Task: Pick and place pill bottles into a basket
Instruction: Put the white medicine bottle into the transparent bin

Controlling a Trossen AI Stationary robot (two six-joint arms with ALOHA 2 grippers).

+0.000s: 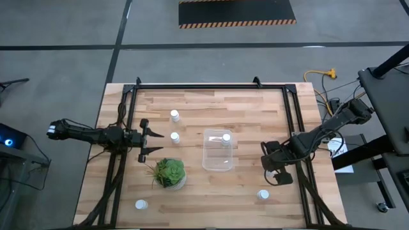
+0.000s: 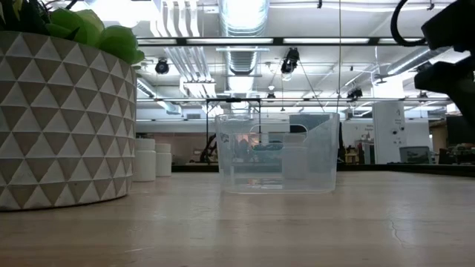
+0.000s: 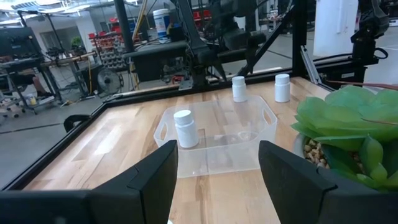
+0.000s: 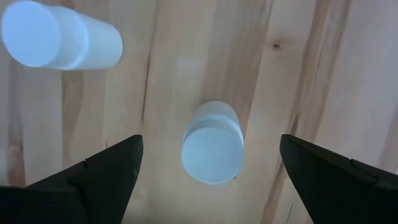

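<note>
The clear basket [image 1: 218, 151] stands mid-table with one white pill bottle [image 1: 225, 138] upright in it; both also show in the left wrist view, the basket [image 3: 214, 152] and the bottle [image 3: 185, 127]. Two bottles [image 1: 174, 115] [image 1: 175, 137] stand left of the basket. One bottle [image 1: 141, 205] stands near the front left and one [image 1: 263, 194] near the front right. My right gripper [image 1: 276, 170] is open and points down over another upright bottle [image 4: 211, 146], with a finger on either side and apart from it. My left gripper [image 1: 156, 142] is open and empty, level, facing the basket.
A green plant in a patterned round pot [image 1: 169, 173] stands just near-side of my left gripper and close to the basket's near left corner. Dark frame rails [image 1: 211, 86] run along the table's far, left and right sides.
</note>
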